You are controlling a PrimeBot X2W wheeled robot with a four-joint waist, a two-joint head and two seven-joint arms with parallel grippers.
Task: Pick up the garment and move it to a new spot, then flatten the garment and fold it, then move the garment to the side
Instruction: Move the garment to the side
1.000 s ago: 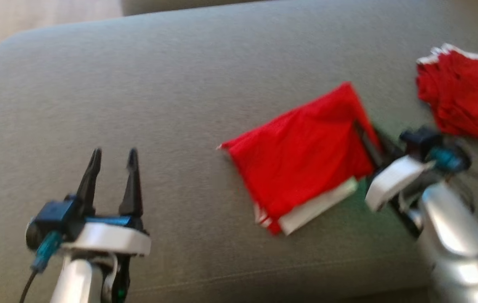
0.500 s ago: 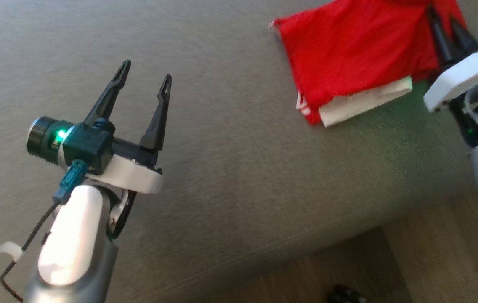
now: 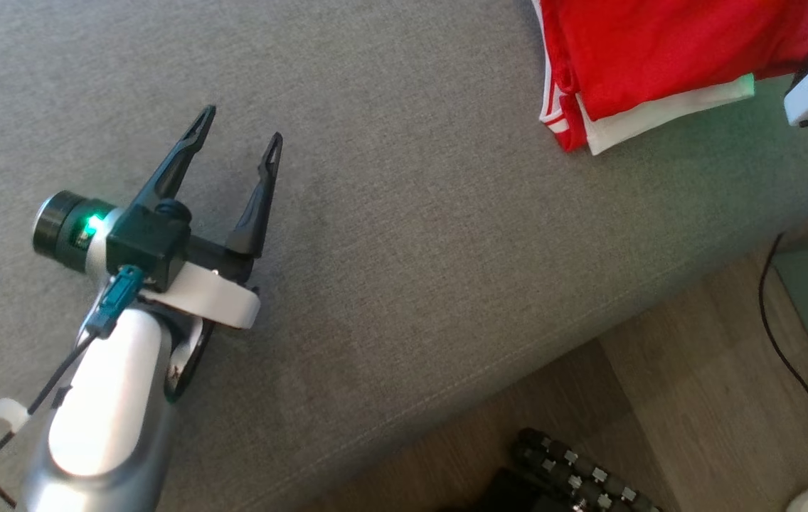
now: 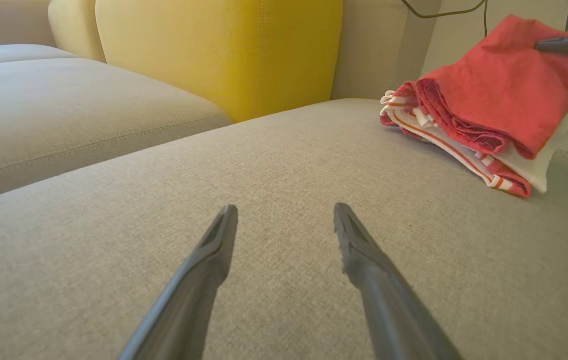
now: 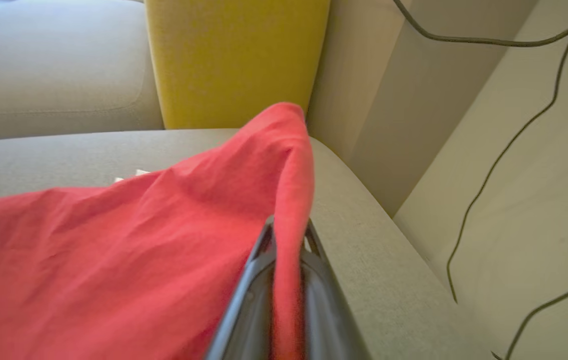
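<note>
**Shifting the folded garment aside, right gripper clamped on its edge**

Over the last second the head view has swung down and round. The wooden floor (image 3: 695, 398) and a dark cable (image 3: 781, 334) now show past the front edge of the grey sofa cushion (image 3: 411, 249). The garment (image 3: 660, 57) has gone from the middle of that view to its top right corner. Most of that shift is the camera turning, so how far the cloth itself has travelled over the cushion I cannot tell. The grip has not changed: the right gripper (image 5: 288, 227) stays pinched almost shut on one red edge, with cloth pressed between its two fingers. The left gripper (image 3: 240, 124) stays spread wide, holds nothing and hovers over bare cushion well apart from the garment.

As I read it, the fold is already made and the last step, carrying the garment to the side, is under way.

The garment is red with a white layer showing beneath and white-striped trim along one edge. It is folded into a compact, layered packet. The held edge rises in a ridge, while the far side rests on the cushion near a yellow backrest (image 4: 214, 50).
</note>
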